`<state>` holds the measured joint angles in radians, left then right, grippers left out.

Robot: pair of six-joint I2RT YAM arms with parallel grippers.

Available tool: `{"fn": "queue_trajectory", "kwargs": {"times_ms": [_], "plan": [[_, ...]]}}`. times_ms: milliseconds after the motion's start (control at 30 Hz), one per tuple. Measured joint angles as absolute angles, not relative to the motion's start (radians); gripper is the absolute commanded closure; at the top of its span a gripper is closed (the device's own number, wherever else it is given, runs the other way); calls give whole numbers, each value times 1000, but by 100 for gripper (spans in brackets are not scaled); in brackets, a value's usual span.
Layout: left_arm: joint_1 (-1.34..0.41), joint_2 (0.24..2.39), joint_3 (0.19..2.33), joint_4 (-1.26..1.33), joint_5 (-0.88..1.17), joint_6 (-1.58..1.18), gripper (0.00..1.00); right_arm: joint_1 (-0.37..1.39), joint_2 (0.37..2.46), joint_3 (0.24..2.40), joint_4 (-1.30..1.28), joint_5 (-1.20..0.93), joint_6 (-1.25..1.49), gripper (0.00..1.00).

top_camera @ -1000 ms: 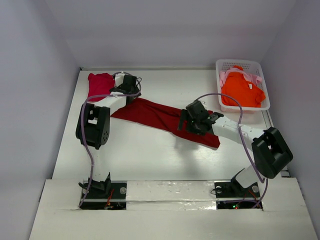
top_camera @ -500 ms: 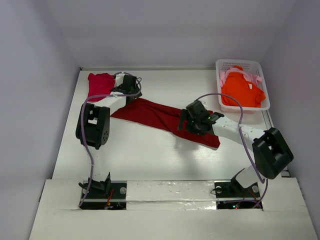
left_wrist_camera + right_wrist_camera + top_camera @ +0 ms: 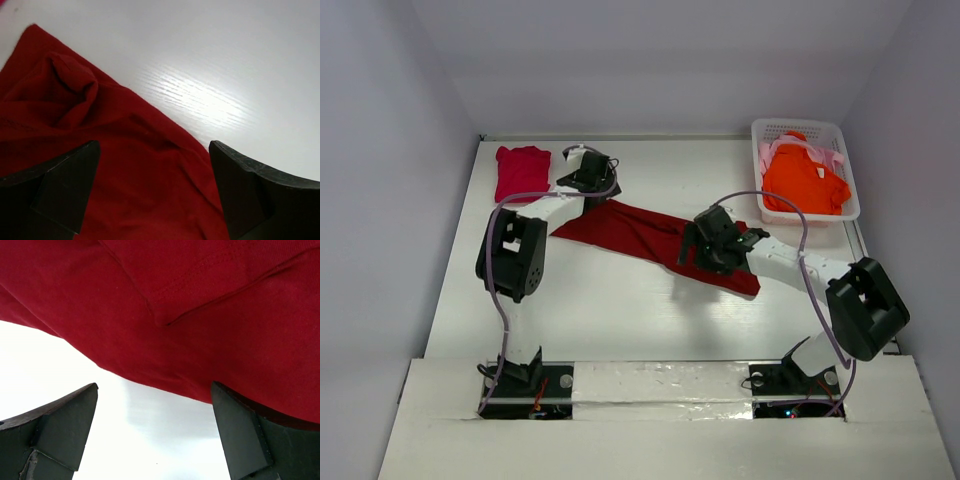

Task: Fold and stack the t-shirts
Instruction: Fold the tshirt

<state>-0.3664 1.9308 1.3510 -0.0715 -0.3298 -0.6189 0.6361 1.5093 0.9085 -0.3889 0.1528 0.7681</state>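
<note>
A large dark red t-shirt lies as a long folded band slanting across the middle of the table. My left gripper hovers open over its upper-left end; in the left wrist view the red cloth fills the space under the gripper. My right gripper stands open at the band's near edge, with the cloth just ahead of the gripper and bare table between its fingers. A folded crimson-pink t-shirt rests at the back left. The orange t-shirt and the pale pink one lie in the basket.
The white lattice basket stands at the back right corner. Walls close in the table at the left, back and right. Purple cables loop over both arms.
My left gripper has swung to the right, away from the crimson-pink shirt and over the dark red shirt's upper-left end. The right arm has barely shifted.
</note>
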Motion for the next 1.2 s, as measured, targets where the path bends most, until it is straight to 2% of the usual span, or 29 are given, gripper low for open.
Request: {"fn": "queue_trajectory", "kwargs": {"times_ms": [300, 867, 1200], "plan": [[-352, 2026, 1359, -76, -307, -625, 10, 636, 1499, 907, -389, 153, 768, 1], [-239, 2028, 1372, -68, -290, -606, 10, 636, 1499, 908, -392, 152, 776, 1], [-234, 2048, 1443, -62, -287, -599, 11, 636, 1538, 908, -378, 122, 783, 1]]}}
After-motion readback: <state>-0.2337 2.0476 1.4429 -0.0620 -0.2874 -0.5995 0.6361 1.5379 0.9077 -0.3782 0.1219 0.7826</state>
